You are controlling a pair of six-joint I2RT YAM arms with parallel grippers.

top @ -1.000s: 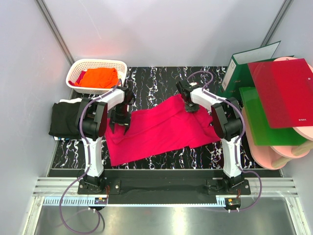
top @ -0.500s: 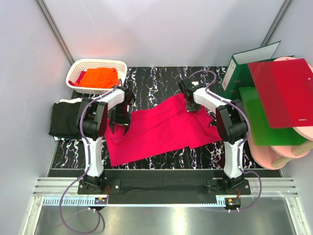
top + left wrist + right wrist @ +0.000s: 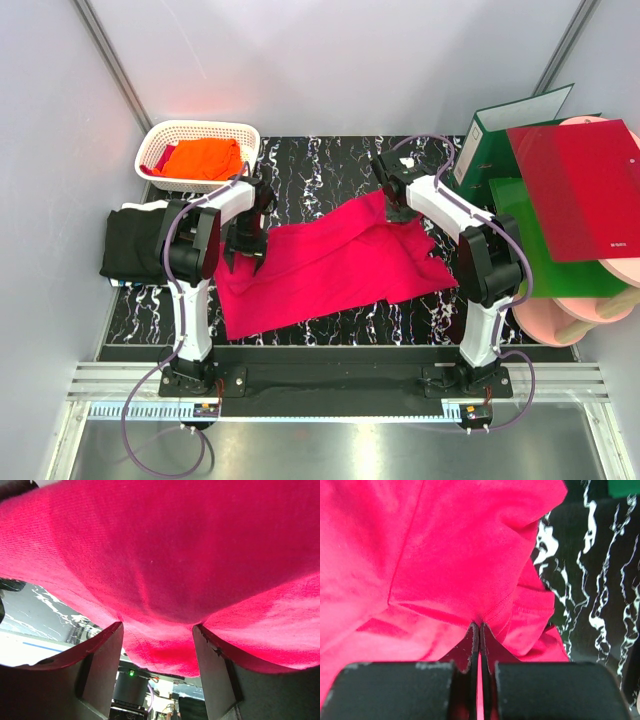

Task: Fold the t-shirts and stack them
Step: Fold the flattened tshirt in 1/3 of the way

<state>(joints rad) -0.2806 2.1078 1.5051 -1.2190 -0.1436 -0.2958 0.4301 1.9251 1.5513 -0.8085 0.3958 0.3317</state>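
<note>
The right gripper (image 3: 397, 203) has drifted toward the upper right, jaws pinched shut on the pink shirt (image 3: 330, 265) at frame centre — stretching its top corner flat for folding. The left gripper (image 3: 245, 250) stays put, half-open around bunched cloth; grip unclear. Print on the red folder (image 3: 580, 190) — unreadable.
</note>
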